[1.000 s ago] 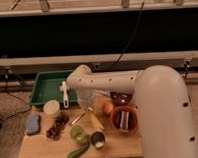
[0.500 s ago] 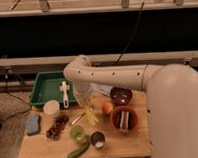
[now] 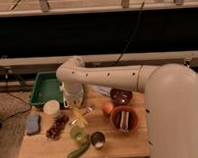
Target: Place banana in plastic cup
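Camera view: the white arm reaches in from the right, bends over the back left of the wooden surface (image 3: 41, 146) and points down. The hand (image 3: 75, 105) hangs at its end, just in front of the green tray (image 3: 45, 89) and beside the white cylindrical container (image 3: 51, 108).

The banana (image 3: 80, 118) is directly under the hand, its upper end at or against the hand's tip and its long axis running toward the front edge. The hand is clenched on it; whether the banana rests on the surface cannot be told.

The plastic cup (image 3: 77, 133), translucent green, stands just in front of the banana's lower end, very close or touching, with the mouth up.

- Cucumber (image 3: 78, 150): in front of the plastic cup.
- Small metal cup (image 3: 97, 140): right of the plastic cup.
- Orange fruit (image 3: 108, 108): right of the banana, apart from it.
- Brown bowl (image 3: 124, 119): further right.
- Blue sponge (image 3: 32, 123): at the left edge.
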Robot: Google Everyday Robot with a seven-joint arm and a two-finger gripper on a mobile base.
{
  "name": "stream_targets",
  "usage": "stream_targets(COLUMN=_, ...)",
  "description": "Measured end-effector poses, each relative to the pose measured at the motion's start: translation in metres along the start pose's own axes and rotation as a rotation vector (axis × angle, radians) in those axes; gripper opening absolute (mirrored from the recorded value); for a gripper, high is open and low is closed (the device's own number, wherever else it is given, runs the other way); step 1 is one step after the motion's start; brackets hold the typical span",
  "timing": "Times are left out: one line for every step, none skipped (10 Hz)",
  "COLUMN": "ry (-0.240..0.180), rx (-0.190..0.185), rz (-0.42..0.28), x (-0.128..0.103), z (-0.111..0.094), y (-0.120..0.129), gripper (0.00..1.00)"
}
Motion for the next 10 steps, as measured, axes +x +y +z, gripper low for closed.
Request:
stream_targets(ry=0.004, rx=0.017, rz=0.001, x=-0.001, z=-0.001, y=-0.003, gripper=0.0)
stream_targets(ry=0.011, rx=0.033, rz=0.002, x=-0.003, z=-0.003, y=-0.005, gripper=0.0)
stream_targets(ry=0.016, rx=0.048, rz=0.005, x=-0.007, z=-0.006, y=-0.006, gripper=0.0)
stream_targets(ry=0.02, rx=0.06, rz=0.007, x=-0.011, z=-0.008, y=-0.007, gripper=0.0)
stream_targets(ry=0.023, rx=0.074, rz=0.01, x=-0.014, z=-0.008, y=-0.009, gripper=0.0)
stream_targets(ry=0.026, rx=0.084, rz=0.009, x=-0.017, z=-0.01, y=-0.013, gripper=0.0)
stream_targets(ry=0.028, rx=0.097, rz=0.008, x=-0.02, z=-0.011, y=-0.017, gripper=0.0)
stream_targets(ry=0.029, rx=0.106, rz=0.009, x=-0.023, z=-0.011, y=-0.019, gripper=0.0)
stream_targets(ry=0.029, rx=0.112, rz=0.01, x=-0.024, z=-0.011, y=-0.021, gripper=0.0)
stream_targets(ry=0.034, rx=0.117, rz=0.011, x=-0.026, z=-0.011, y=-0.023, gripper=0.0)
